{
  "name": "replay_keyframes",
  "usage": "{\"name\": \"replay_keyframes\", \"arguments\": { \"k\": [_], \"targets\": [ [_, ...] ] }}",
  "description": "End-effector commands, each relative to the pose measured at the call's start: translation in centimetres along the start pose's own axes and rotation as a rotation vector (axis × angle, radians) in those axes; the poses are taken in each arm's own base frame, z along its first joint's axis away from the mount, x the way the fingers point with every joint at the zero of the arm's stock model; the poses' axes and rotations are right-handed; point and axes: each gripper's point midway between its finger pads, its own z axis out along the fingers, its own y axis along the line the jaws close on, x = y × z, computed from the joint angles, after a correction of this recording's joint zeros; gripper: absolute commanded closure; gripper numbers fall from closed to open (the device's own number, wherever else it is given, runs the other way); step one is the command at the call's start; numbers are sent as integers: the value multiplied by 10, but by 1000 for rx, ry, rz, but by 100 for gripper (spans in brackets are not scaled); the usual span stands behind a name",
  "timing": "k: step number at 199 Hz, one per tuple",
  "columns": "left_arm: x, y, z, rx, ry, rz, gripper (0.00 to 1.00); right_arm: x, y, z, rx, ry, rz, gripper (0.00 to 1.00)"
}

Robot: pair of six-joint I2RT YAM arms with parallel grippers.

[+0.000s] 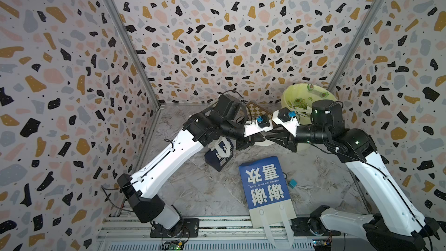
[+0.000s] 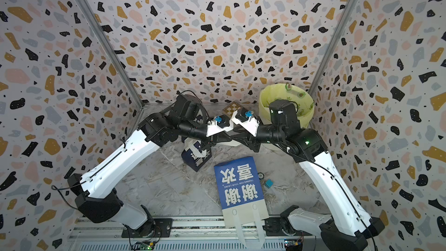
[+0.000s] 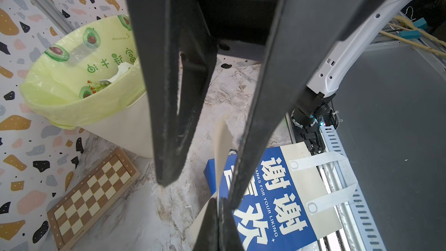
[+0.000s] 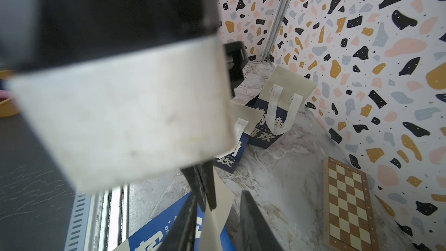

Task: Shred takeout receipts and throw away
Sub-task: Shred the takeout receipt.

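The 2 arms met nose to nose above the middle of the marbled surface, close to the bin. The left gripper had its jaws clamped together on a takeout receipt — a pale slip held on edge in the air, clear of the surface. The right gripper faced it with jaws apart, 1 finger on either side of the same slip. In the right wrist view a gap showed between the paper and 1 finger; whether the other finger touched the paper could not be told. In both top views the slip was mostly hidden under the 2 wrists. Below them a navy-and-white bag lay flat, and 2 more bags sat under the left arm. The lined bin stood at the back beside the right arm, with white paper scraps inside — and a chessboard lay by the back wall next to it.
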Motion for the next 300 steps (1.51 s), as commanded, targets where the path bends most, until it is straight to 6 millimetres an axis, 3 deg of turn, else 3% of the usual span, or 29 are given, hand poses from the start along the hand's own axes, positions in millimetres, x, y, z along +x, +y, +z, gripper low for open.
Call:
{"name": "replay_keyframes", "arguments": {
  "k": [1,35,52,78,121,151,209,240,253,267,300],
  "targets": [
    [-19,-5,-12,-1,-54,25,100,3,10,0,-37,4,1,71],
    [-21,-5,-14,-3,-60,23,100,5,9,1,-35,6,-3,84],
    [-22,-5,-14,-6,-65,19,100,5,10,0,-37,7,-14,100],
    [-21,-4,-16,-7,-71,0,100,-1,14,-5,-22,-9,-88,100],
    [-29,-4,-20,82,-219,-104,100,-8,45,-15,27,2,-428,100],
    [-31,-10,-18,157,-264,-140,100,1,71,-10,24,96,-620,100],
    [-12,-10,-9,204,-259,-204,100,21,102,-6,-28,247,-920,100],
    [-7,-12,-8,213,-251,-204,100,-16,92,-19,72,95,-777,100],
    [-6,-12,-9,201,-256,-201,100,-12,84,-22,94,79,-742,100],
    [-4,-5,-7,175,-253,-219,100,-2,88,-20,68,100,-735,100],
    [8,46,-2,-36,-228,-351,100,-6,110,-15,-35,48,-686,100]
  ]
}}
